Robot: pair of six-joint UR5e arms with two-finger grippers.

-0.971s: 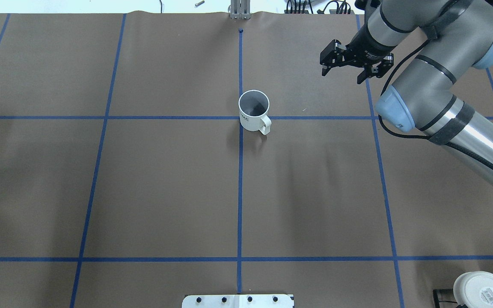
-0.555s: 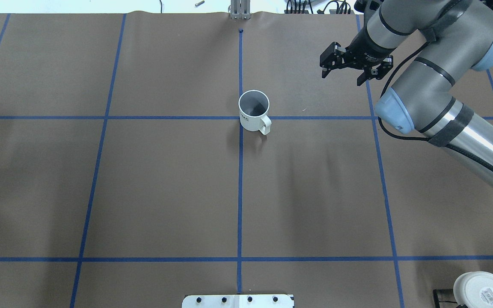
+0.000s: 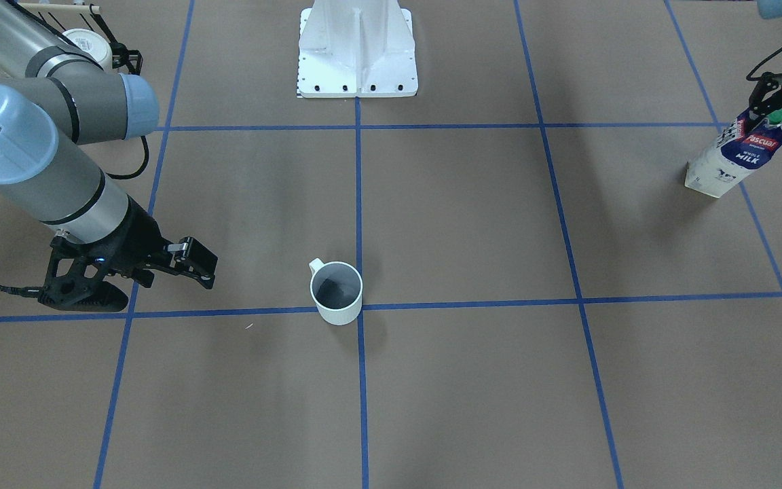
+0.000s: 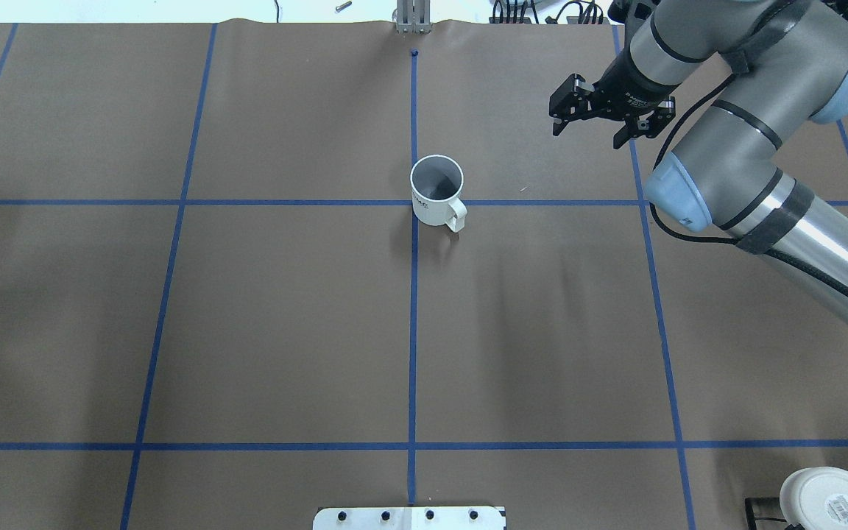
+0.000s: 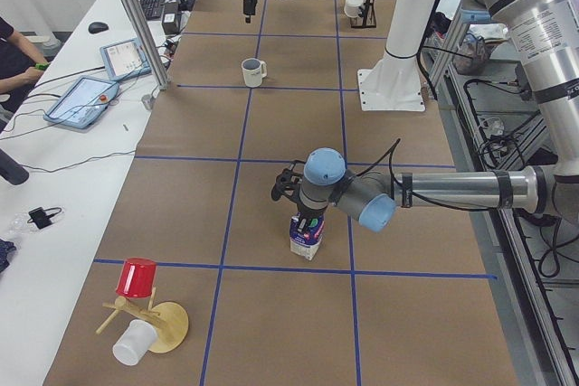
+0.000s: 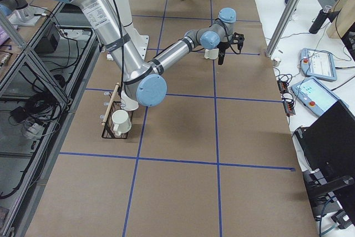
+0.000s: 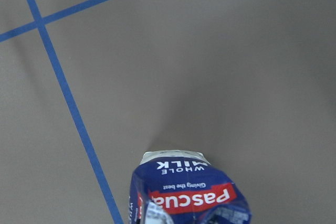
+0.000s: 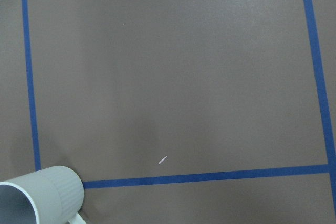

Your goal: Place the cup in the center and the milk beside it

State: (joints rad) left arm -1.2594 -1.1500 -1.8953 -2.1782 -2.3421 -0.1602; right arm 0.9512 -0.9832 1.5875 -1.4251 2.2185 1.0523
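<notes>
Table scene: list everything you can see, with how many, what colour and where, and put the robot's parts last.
cup: one, white, grey inside, on the centre crossing of the blue tape.
milk carton: one, white and dark blue, green cap, on the robot's left.
racked cups: two, white, in the black rack on the robot's right.
red cup: one, red, on the wooden stand, left end.
white cup: one, white, at that stand.
tablets: two, pale-framed, side table.
right gripper: one, black, open, empty, right of the cup.
left gripper: one, black, closed on the carton's top.
</notes>
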